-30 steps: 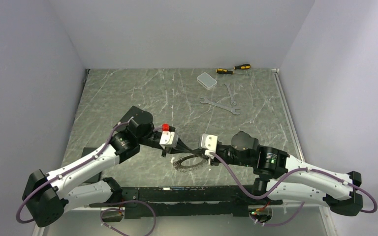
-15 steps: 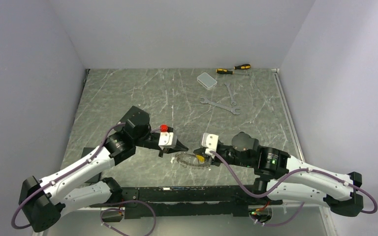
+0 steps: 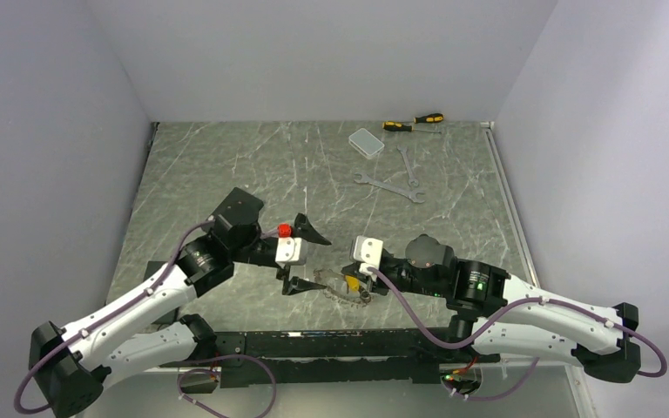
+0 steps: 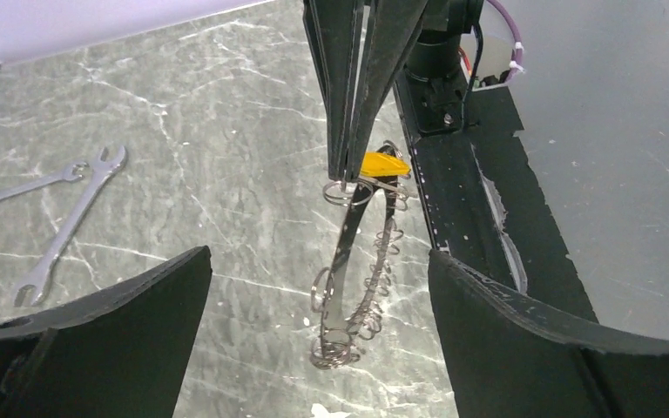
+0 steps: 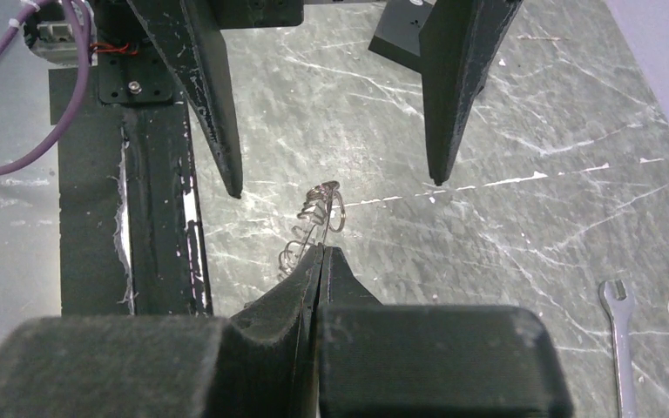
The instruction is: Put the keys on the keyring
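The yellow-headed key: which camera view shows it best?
The left wrist view: the yellow-headed key shows large and clear, beside the shut right pincer. The top view gives only a small yellow spot. The right wrist view hides it.

Soft even light, faint shadows, close foreground slightly blurred

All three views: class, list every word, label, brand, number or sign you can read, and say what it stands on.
No text can be read in any view.
wrenches: any stamped sizes are too small to read.
screwdrivers: no legible brand.
keyring and yellow-headed key: no markings legible.
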Robot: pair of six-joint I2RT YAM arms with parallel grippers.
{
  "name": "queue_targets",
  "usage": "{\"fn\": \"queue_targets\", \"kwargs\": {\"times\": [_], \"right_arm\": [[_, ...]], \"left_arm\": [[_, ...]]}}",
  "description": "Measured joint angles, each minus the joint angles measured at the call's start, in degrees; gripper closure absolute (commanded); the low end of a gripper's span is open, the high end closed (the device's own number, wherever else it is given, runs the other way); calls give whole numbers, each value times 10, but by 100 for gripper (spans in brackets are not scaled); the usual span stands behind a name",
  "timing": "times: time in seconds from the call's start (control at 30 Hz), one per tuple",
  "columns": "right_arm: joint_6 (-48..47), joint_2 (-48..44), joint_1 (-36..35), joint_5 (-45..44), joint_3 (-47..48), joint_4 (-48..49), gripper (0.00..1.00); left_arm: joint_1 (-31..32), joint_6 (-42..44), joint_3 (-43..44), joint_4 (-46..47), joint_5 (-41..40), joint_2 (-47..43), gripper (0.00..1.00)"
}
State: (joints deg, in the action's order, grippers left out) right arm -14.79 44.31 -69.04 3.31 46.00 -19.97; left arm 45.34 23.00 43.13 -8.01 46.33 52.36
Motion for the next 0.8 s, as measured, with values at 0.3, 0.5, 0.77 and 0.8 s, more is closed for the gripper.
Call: {"fn": "queue_targets", "kwargs": {"times": [0.3, 0.5, 0.77, 0.8], "right_arm": [[0, 0, 0, 2, 2, 3, 100], [4, 0, 0, 2, 9, 3, 100], [17, -1, 0, -5, 9, 2, 100], [21, -2, 0, -9, 9, 2, 98]], "left_arm": [[0, -28, -38, 49, 15, 45, 24], [0, -35, -40, 79, 33, 86, 80], [1, -29, -46, 90, 21, 72, 100], [1, -24, -45, 81, 14, 65, 100]]}}
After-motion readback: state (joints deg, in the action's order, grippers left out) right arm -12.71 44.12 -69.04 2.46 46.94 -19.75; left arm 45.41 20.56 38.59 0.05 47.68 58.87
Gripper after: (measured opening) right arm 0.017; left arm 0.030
